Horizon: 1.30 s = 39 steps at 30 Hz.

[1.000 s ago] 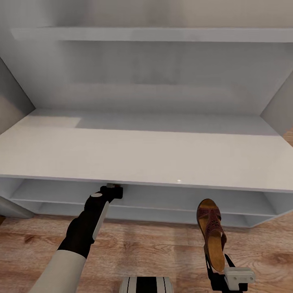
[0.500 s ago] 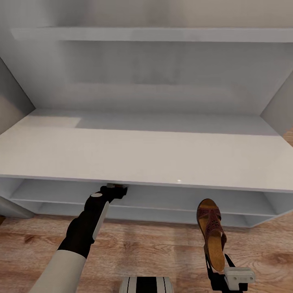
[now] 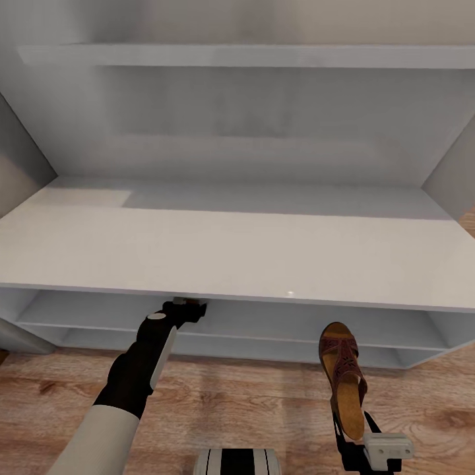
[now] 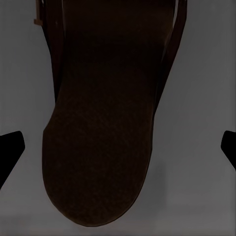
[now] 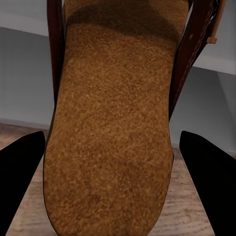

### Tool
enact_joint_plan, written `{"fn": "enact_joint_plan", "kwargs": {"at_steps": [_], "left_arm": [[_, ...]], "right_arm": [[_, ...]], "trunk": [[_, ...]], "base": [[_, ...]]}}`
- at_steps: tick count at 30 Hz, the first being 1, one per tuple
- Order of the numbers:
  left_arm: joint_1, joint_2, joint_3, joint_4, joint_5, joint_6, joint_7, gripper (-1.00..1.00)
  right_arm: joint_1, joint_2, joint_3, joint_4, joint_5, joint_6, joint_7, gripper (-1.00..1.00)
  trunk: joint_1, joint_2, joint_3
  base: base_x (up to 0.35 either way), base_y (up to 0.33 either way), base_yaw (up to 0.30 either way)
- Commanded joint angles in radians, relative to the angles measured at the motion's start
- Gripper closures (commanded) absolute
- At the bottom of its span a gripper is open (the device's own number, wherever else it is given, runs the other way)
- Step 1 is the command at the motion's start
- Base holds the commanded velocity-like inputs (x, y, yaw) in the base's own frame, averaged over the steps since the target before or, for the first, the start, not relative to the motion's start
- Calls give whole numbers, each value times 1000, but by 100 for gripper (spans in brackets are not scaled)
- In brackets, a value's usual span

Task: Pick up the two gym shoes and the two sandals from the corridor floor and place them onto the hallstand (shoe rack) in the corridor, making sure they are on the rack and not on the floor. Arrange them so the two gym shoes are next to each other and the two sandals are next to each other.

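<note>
Head view: the hallstand spans the scene, its thick flat top pale grey, two shallow shoe tiers beneath, a tall back panel and high shelf behind. The left arm reaches forward from the near left, black forearm angled up toward the far right, so that the left gripper lies just under the front edge of the top, at the upper tier. The right gripper sits near and to the right, above the corridor floor, and holds the heel end of a brown sandal; the sandal's toe points away toward the lower tiers and its tan footbed faces up.

Left wrist view: a second sandal shows its dark sole against grey shelf surface; the black fingertips stand wide apart at either side, clear of it, gripping nothing.

Right wrist view: the tan footbed fills the space between the black fingers, closed against its sides.
</note>
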Motion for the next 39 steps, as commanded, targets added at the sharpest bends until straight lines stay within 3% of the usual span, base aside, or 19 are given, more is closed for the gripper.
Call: {"fn": "enact_joint_plan", "kwargs": {"at_steps": [1,29,39], "left_arm": [[0,0,0,0,0,0,0,-100],[1,0,-1,1,-1,-2,0,-100],[0,0,-1,5,-1,-3,0,-100]], "right_arm": [[0,0,0,0,-1,0,2,100],[0,0,0,0,-1,0,2,100],[0,0,0,0,-1,0,2,100]], "trunk": [[0,0,0],[0,0,0],[0,0,0]], "base": [[0,0,0],[-1,0,0],[-162,0,0]]}}
